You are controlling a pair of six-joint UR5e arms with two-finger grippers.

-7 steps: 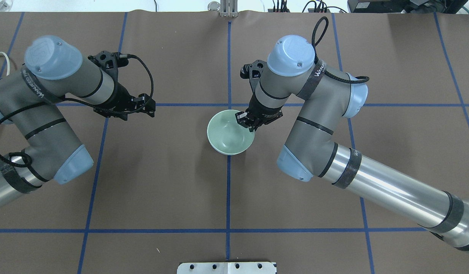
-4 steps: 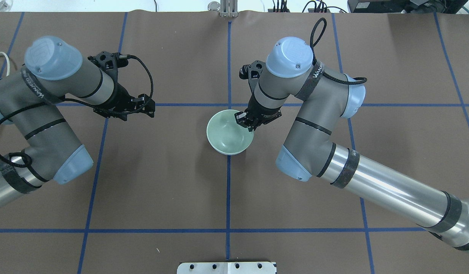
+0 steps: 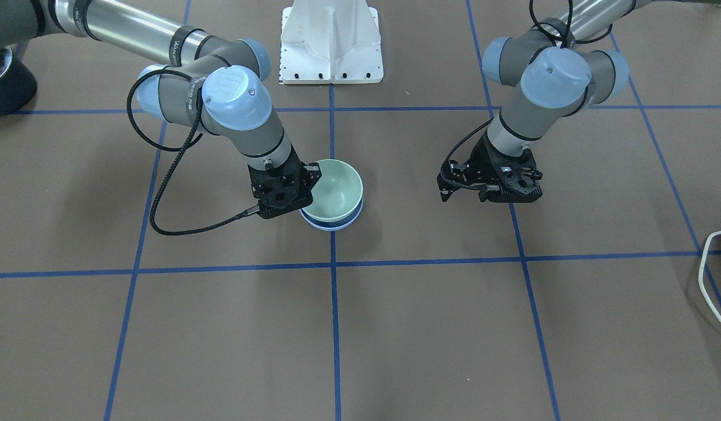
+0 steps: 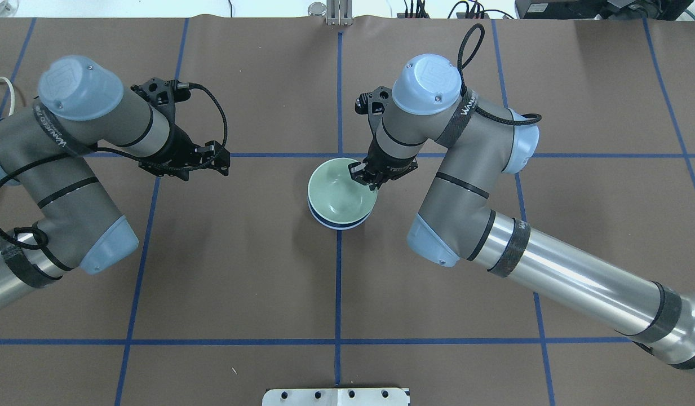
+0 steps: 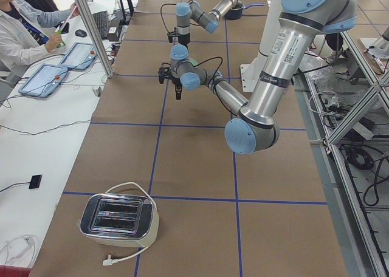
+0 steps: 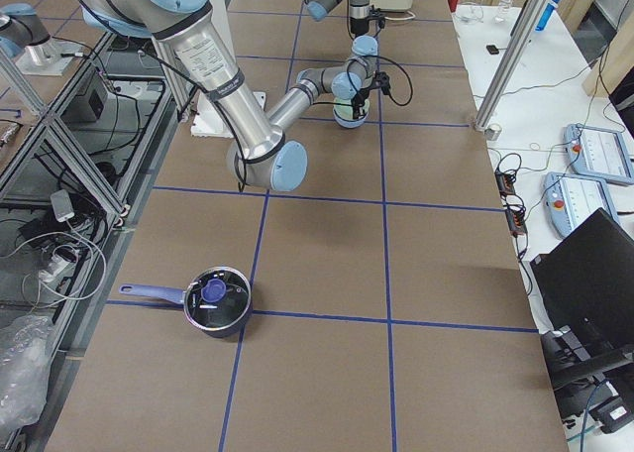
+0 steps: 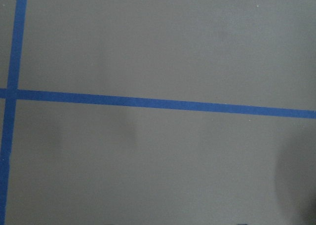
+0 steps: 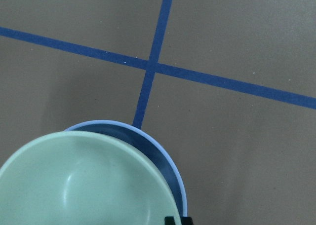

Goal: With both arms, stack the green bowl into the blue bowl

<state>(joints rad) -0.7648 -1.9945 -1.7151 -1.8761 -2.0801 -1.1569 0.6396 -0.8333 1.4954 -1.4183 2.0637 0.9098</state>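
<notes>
The green bowl (image 4: 339, 192) is held just above the blue bowl (image 4: 339, 225) at the table's middle, slightly off-centre, so only the blue bowl's near rim shows. In the front view the green bowl (image 3: 337, 187) is held tilted above the blue bowl's rim (image 3: 335, 225). My right gripper (image 4: 365, 176) is shut on the green bowl's right rim. In the right wrist view the green bowl (image 8: 84, 180) overlaps the blue bowl (image 8: 163, 161), with my right gripper's fingertips (image 8: 170, 220) at the bottom edge. My left gripper (image 4: 184, 162) hovers open and empty over bare table to the left, well apart from the bowls.
Blue tape lines (image 4: 339, 282) cross the brown table cover. The white pedestal base (image 3: 332, 44) stands at the robot's side. A toaster (image 5: 118, 219) sits at the left end and a dark pot with a lid (image 6: 216, 301) at the right end.
The right gripper and green bowl have shifted slightly toward the table's far side, and the blue bowl's rim now shows beneath the green bowl. The left arm has barely moved.
</notes>
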